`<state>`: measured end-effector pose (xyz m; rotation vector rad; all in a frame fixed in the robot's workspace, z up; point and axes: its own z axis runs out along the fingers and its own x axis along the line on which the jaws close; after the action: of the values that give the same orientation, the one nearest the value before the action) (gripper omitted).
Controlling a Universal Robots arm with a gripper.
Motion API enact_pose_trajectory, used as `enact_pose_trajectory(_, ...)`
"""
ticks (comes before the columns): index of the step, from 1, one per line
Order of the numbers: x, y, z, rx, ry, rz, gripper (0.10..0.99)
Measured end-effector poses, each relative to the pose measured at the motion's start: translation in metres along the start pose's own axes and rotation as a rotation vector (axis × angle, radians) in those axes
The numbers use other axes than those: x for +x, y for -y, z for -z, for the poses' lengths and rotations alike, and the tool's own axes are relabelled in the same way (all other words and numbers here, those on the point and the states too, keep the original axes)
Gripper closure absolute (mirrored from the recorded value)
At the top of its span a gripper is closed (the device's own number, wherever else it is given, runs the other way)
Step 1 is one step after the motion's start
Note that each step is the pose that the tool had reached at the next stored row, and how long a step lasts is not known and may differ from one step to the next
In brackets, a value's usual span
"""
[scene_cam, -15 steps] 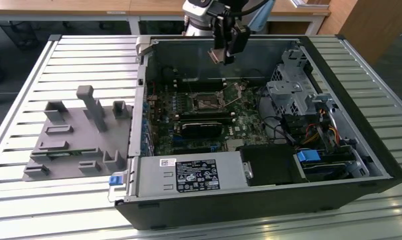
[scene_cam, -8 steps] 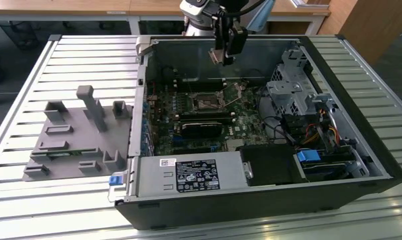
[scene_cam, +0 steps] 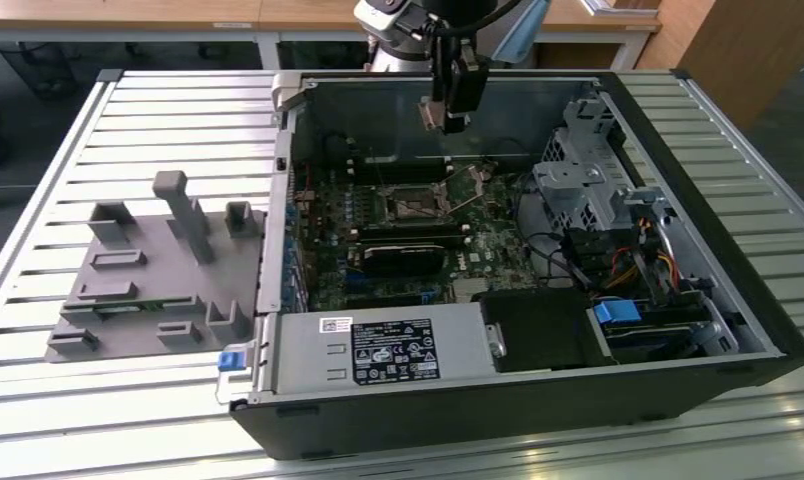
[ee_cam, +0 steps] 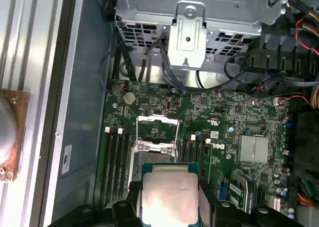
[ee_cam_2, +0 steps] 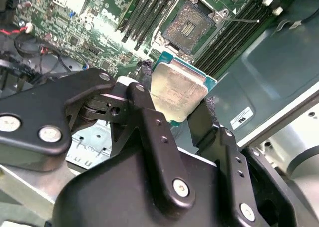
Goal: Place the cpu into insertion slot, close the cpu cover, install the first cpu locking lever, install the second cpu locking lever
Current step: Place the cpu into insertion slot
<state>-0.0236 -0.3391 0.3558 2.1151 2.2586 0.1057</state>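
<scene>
My gripper [ee_cam_2: 175, 93] is shut on the cpu [ee_cam_2: 178, 90], a small square chip with a dull silver face on a green edge, clamped between the two black fingers [ee_cam_2: 144, 82]. In the exterior view the gripper [scene_cam: 449, 118] hangs above the open computer case, a little behind the insertion slot [scene_cam: 413, 205]. The slot [ee_cam_2: 191, 23] lies uncovered ahead of the chip, its dark contact field showing. In the first wrist view the cpu [ee_cam: 169, 194] sits just short of the slot [ee_cam: 154, 135]. The silver cpu cover [ee_cam: 157, 119] seems swung up at the slot's far side.
The case [scene_cam: 722, 300] lies open on a slatted metal table [scene_cam: 175, 120]. Black memory slots [ee_cam: 113, 157] flank the socket. A metal drive cage [scene_cam: 582, 190] with cables stands on the exterior view's right, a power supply [scene_cam: 375, 350] in front, and a grey fixture block [scene_cam: 162, 270] on the left.
</scene>
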Motion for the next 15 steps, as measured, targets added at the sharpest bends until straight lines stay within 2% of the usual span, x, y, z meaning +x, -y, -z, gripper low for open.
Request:
enact_pose_trajectory(3, 0.0001, 0.0001, -0.0013, 0.000, 0.0018, -0.020, 0.545)
enact_pose_trajectory(8, 0.0000, 0.0004, -0.0047, 0.000, 0.0022, -0.019, 0.545)
enact_pose_trajectory(15, 0.0000, 0.0019, -0.0166, 0.000, 0.0010, -0.005, 0.545)
